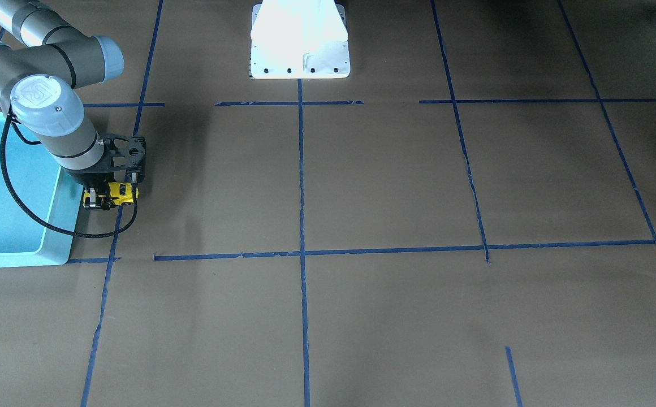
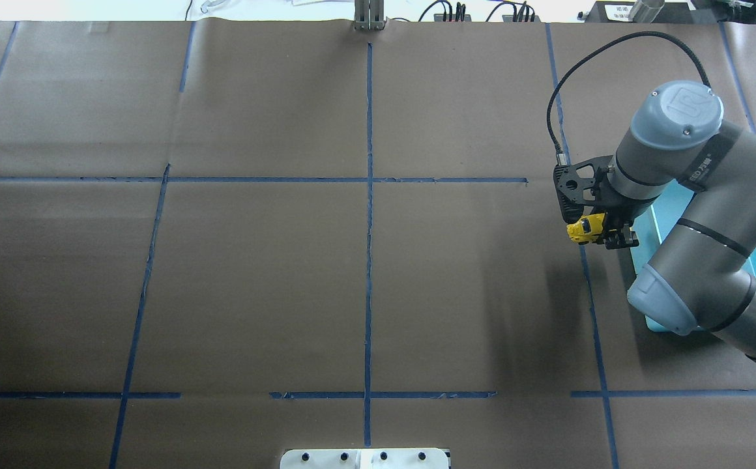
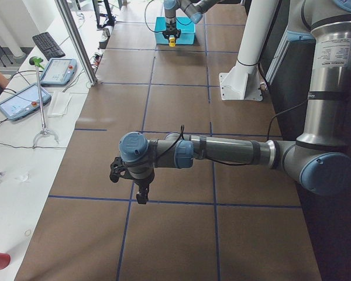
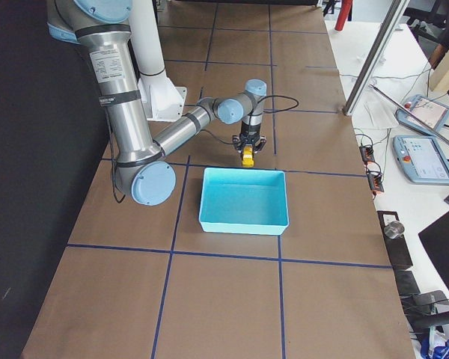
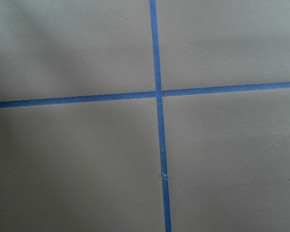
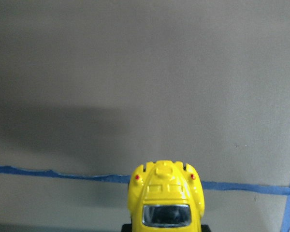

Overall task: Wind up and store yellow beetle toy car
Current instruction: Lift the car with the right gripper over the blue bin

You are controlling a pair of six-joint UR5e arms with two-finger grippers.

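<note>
The yellow beetle toy car (image 1: 119,194) is held in my right gripper (image 1: 100,199), which is shut on its sides. It hangs just outside the rim of the light blue bin (image 1: 51,249), over the brown paper. In the overhead view the car (image 2: 584,229) sticks out from the gripper (image 2: 612,236), beside the bin (image 2: 668,202). The right wrist view shows the car's rear (image 6: 165,195) over a blue tape line. My left gripper (image 3: 141,196) shows only in the exterior left view, high over the paper. I cannot tell whether it is open or shut.
The white robot base (image 1: 300,45) stands at the table's middle edge. Blue tape lines (image 2: 369,260) grid the brown paper. A side bench with tablets and a keyboard (image 3: 47,44) runs along the far edge.
</note>
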